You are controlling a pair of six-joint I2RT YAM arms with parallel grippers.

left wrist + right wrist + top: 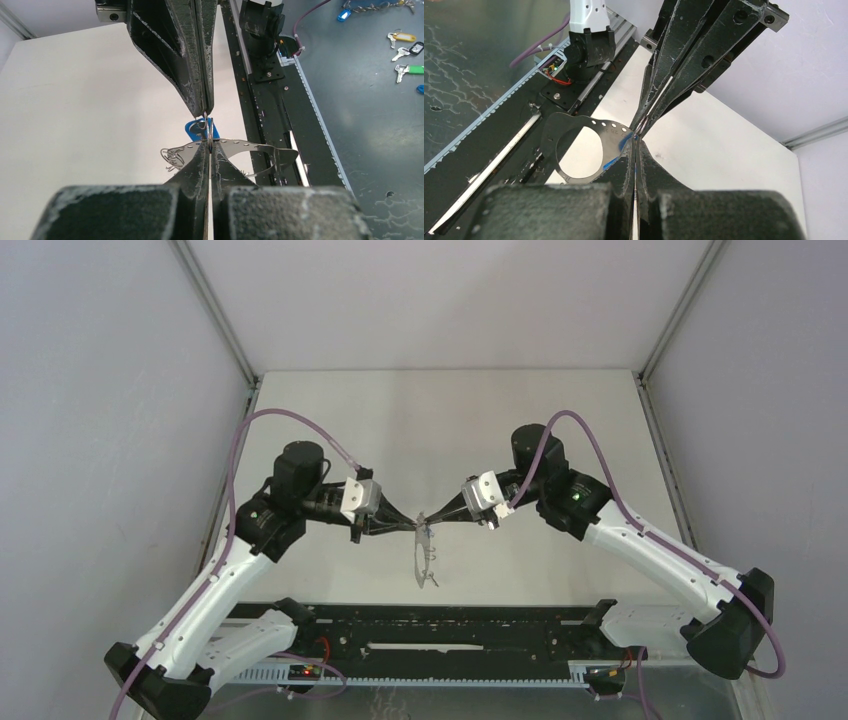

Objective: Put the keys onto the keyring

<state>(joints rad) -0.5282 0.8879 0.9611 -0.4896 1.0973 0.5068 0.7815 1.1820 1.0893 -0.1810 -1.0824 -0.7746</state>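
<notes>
Your left jaws pinch the keyring [609, 139] high above the surface, right jaws closed opposite; only wrist views reveal the blue key [192, 131].

Pale, matte tabletop [450, 420] filling the middle, evenly lit, only soft shadows. Boxed in by plain grey walls: left wall [100, 390], back wall [450, 300], right wall [770, 370]. Slim metal frame posts [215, 308] slanting up from the far corners. Along the near edge, a black slotted rail [440, 635]. Past that edge, seen from the wrist cameras, a dark blotchy surface [370, 150], with a few loose tagged keys [407, 70] scattered on it.
</notes>
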